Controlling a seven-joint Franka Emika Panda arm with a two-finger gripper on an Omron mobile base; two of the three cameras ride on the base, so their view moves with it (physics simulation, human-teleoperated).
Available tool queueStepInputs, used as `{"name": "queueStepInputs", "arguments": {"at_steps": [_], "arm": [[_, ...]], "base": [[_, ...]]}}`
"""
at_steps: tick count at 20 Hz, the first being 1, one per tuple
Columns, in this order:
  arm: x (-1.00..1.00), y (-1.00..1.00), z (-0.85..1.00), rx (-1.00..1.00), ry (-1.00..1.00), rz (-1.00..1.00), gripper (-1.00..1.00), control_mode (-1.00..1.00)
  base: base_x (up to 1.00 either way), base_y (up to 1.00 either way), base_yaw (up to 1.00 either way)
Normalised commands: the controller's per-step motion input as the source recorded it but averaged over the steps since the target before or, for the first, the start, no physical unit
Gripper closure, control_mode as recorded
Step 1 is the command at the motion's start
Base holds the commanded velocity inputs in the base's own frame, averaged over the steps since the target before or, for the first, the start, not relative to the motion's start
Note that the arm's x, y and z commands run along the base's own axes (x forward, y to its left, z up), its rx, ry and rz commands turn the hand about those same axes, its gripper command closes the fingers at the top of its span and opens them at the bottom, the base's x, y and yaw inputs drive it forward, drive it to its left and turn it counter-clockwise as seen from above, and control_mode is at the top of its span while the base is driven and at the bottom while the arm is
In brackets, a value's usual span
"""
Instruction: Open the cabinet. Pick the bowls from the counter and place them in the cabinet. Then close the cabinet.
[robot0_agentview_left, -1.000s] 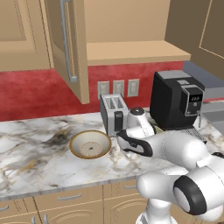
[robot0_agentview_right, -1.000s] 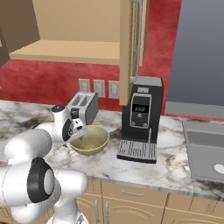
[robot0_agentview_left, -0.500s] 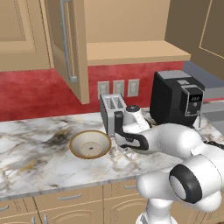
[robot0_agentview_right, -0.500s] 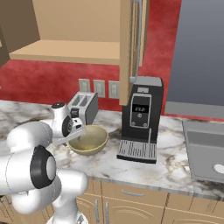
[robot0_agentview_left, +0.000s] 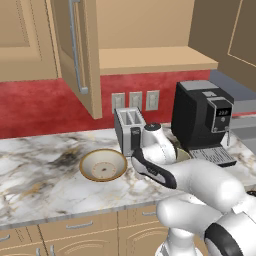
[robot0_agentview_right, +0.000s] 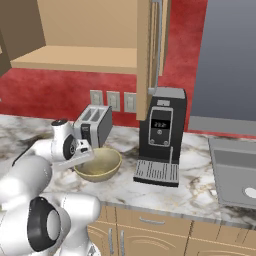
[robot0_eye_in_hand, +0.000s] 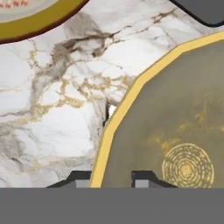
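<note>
The cabinet (robot0_agentview_left: 150, 60) is seen standing open, its left door (robot0_agentview_left: 75, 55) swung out over the desk (robot0_agentview_left: 40, 180), its shelf bare and lit. In the right base view the other door (robot0_agentview_right: 150, 55) is seen edge-on, with a long silver bar handle (robot0_agentview_right: 159, 45) on it.

Two bowls are seen on the marble desk. The shallow tan-rimmed bowl (robot0_agentview_left: 103, 164) is set upright, just left of the toaster (robot0_agentview_left: 129, 131) and near the front half of the slab. The deeper olive-yellow bowl (robot0_agentview_right: 99, 163) is placed between the toaster and the black coffee machine (robot0_agentview_right: 161, 135), in front of the toaster and just beside the machine's drip tray. The two bowls are apart, with bare marble between them.

The gripper (robot0_eye_in_hand: 111, 179) is held low over the left rim of the olive-yellow bowl. In the hand view the two dark fingertips (robot0_eye_in_hand: 78, 178) are seen either side of the yellow rim, one outside over marble, one inside over the bowl's floor, where a ring pattern is marked. The jaws are partly closed around that rim; whether the rim is actually pinched cannot be told. The bowl is seen resting on the desk, not lifted.

Three wall outlets (robot0_agentview_left: 136, 100) are noted on the red backsplash behind the toaster.
</note>
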Motion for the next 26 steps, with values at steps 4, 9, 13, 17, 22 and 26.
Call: {"name": "queueStepInputs", "arguments": {"at_steps": [4, 9, 13, 17, 22, 26], "arm": [[-0.13, -0.31, 0.00, 0.00, 0.00, -0.05, 1.00, -1.00], [-0.13, -0.38, 0.00, 0.03, 0.00, 0.00, 1.00, -1.00], [-0.26, -0.19, 0.01, 0.00, -0.01, 0.01, 1.00, -1.00], [-0.12, -0.02, 0.16, 0.00, -0.12, 0.00, 1.00, -1.00], [0.00, 0.00, 0.31, 0.00, -0.11, 0.01, 1.00, -1.00], [0.00, 0.00, 0.34, 0.00, -0.06, 0.02, 1.00, -1.00]], "base": [[0.00, 0.00, 0.00], [0.00, 0.00, 0.00], [0.00, 0.00, 0.00], [0.00, 0.00, 0.00], [0.00, 0.00, 0.00], [0.00, 0.00, 0.00]]}}
